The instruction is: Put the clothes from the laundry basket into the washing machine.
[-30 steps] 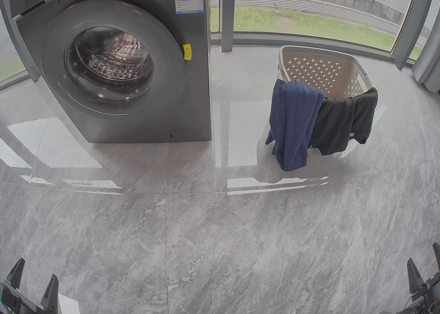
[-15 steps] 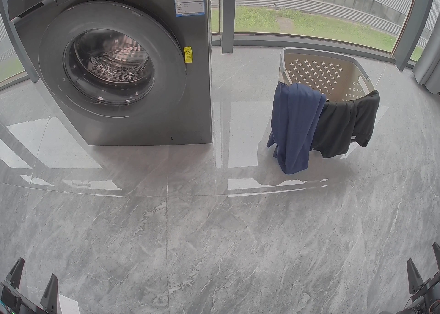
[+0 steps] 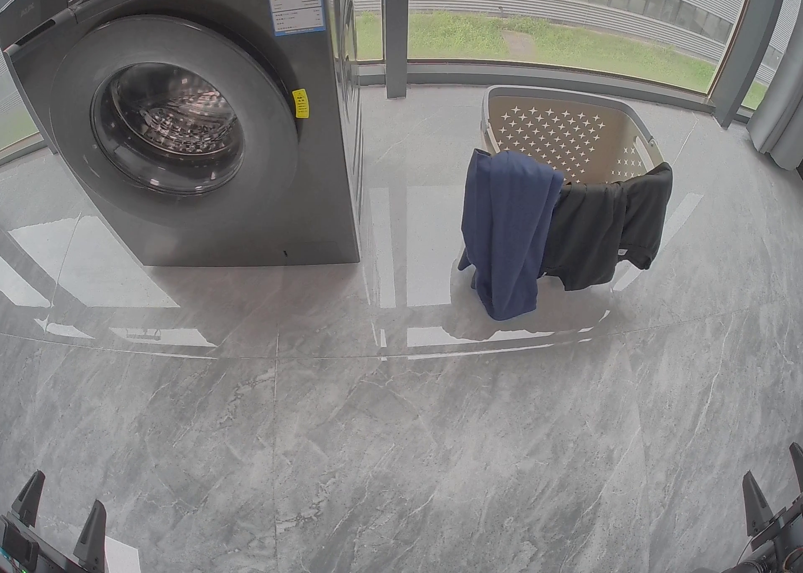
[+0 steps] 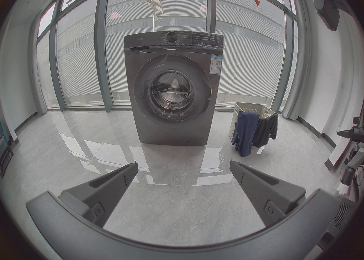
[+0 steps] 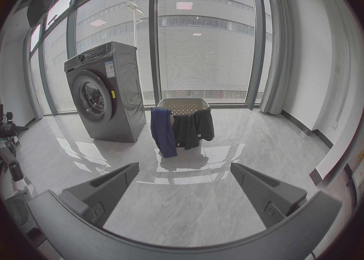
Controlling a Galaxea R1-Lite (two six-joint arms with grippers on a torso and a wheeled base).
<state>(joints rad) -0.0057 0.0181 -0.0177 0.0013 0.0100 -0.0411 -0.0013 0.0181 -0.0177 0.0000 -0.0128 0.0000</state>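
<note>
We judge nothing loaded yet: the blue garment (image 3: 506, 232) and dark garment (image 3: 598, 232) hang over the laundry basket (image 3: 502, 102) rim at one o'clock, with the washing machine (image 3: 318, 140) at eleven. Our left end effector (image 3: 65, 499) and right end effector (image 3: 771, 470) gape empty.

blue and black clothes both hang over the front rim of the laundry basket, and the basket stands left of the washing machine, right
Not quite. The laundry basket stands to the right of the washing machine, not the left, as the head view shows. The rest holds: the blue garment and the black garment both hang over its front rim.
</note>
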